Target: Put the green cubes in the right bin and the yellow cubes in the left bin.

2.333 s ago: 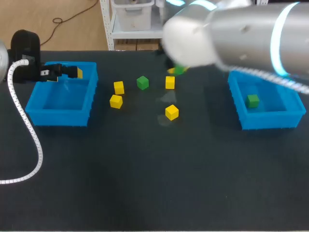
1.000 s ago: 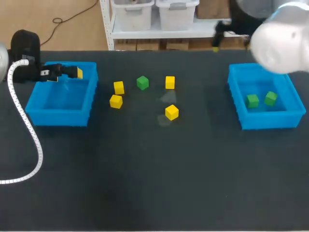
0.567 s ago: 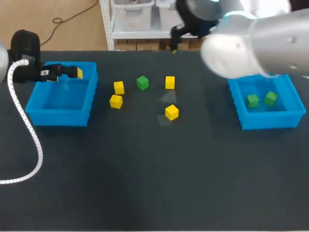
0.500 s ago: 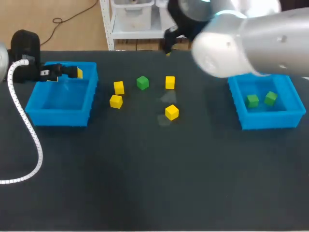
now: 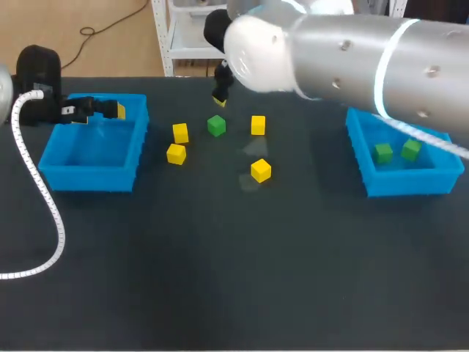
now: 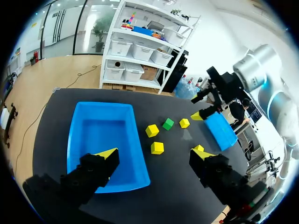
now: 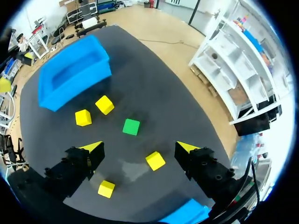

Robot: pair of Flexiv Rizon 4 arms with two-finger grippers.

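Observation:
One green cube (image 5: 216, 125) (image 7: 131, 127) lies at the table's back middle among several yellow cubes (image 5: 180, 133) (image 5: 261, 170) (image 7: 155, 160). My right gripper (image 5: 218, 95) (image 7: 138, 147) hangs open and empty just behind and above that green cube. Two green cubes (image 5: 382, 152) (image 5: 411, 149) sit inside the blue right bin (image 5: 365, 165). The blue left bin (image 5: 55, 158) (image 6: 77, 140) holds nothing visible. Over its far rim my left gripper (image 5: 113, 110) (image 6: 154, 155) stays open and empty. The left wrist view shows the green cube (image 6: 168, 123) well ahead.
My right arm's thick silver link (image 5: 352, 51) spans the back right of the table and hides part of it. A white coiled cable (image 5: 44, 213) trails from my left arm past the left bin.
My right arm swung left from the right bin to above the loose green cube. A second green cube appeared in the right bin. The left arm has not moved.

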